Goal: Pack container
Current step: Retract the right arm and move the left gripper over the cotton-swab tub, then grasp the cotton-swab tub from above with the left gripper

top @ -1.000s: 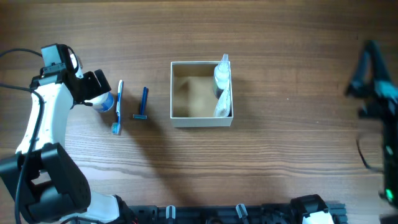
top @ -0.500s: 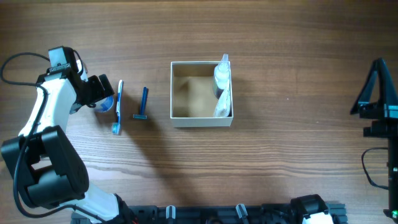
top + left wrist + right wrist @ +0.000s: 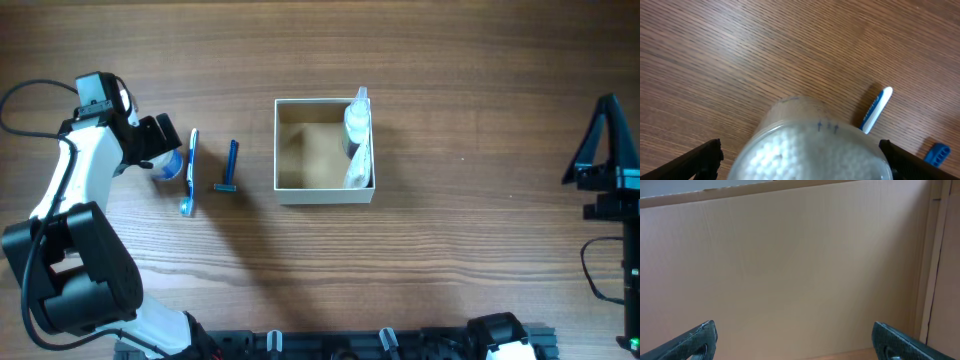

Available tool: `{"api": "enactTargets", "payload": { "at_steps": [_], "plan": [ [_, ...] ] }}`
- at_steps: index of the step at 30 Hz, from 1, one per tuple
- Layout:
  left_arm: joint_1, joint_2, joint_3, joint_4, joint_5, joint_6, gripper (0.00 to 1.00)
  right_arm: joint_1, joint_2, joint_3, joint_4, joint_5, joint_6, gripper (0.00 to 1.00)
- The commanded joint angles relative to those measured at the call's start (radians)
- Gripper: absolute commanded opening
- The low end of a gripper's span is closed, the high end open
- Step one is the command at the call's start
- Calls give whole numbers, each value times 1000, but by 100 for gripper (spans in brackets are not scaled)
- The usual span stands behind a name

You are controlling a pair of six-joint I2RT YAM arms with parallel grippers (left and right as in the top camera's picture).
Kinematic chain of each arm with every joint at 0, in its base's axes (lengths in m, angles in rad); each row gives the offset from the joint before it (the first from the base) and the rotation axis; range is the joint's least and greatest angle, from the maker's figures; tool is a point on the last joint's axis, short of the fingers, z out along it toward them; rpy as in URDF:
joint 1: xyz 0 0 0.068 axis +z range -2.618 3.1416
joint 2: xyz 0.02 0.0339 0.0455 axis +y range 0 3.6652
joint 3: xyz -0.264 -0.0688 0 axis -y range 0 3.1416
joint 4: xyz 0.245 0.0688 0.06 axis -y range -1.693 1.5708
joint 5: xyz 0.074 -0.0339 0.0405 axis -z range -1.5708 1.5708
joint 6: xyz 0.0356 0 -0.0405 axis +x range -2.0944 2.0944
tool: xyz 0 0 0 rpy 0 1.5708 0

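Note:
The container (image 3: 323,195) is a square white-walled box with a tan floor at the table's middle. It holds a white bottle and a white packet (image 3: 357,140) along its right wall. A small blue jar with a white lid (image 3: 170,165) stands at the left. My left gripper (image 3: 158,146) is open and straddles the jar. In the left wrist view the lid (image 3: 815,150) fills the space between the fingers (image 3: 800,167). My right gripper (image 3: 603,140) is open and empty at the far right edge, and its wrist view (image 3: 795,340) faces a beige wall.
A blue and white toothbrush (image 3: 189,172) lies just right of the jar, and also shows in the left wrist view (image 3: 877,107). A blue razor (image 3: 230,166) lies between the toothbrush and the container, its handle end visible in the left wrist view (image 3: 938,154).
My left gripper has moved slightly down over the jar. My right arm swung into its pose at the right edge and has since held still.

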Motion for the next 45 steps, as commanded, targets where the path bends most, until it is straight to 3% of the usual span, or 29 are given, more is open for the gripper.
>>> {"api": "enactTargets", "payload": {
  "at_steps": [1, 4, 8, 14, 20, 23, 27, 31, 39, 45],
  "plan": [
    [3, -17, 12, -4, -20, 23, 99, -1, 2, 1, -6, 13, -18, 100],
    [3, -21, 12, -8, -20, 23, 92, -1, 2, 1, -26, 13, -18, 100],
    [3, -54, 12, -19, -13, 23, 92, -1, 3, 1, -36, 13, -18, 100],
    [-26, -256, 14, -39, 37, 23, 86, -1, 3, 1, -38, 13, -18, 100],
    [-220, -518, 14, -91, 167, 11, 83, -1, 3, 1, -40, 13, -18, 100],
    [-343, -588, 14, -97, 121, 11, 84, -1, 3, 1, -47, 13, -18, 100],
    [-435, -615, 14, -143, -40, -14, 93, -1, 3, 0, -65, 13, -18, 100],
    [-405, -612, 14, -174, -55, -19, 100, -1, 4, -1, -129, 13, -18, 100],
    [-246, -612, 14, -245, -54, -38, 100, -1, 5, -1, -69, 13, -20, 100],
    [-145, -608, 14, -302, -54, -85, 100, -1, 6, -2, -312, 13, -17, 100]
  ]
}}
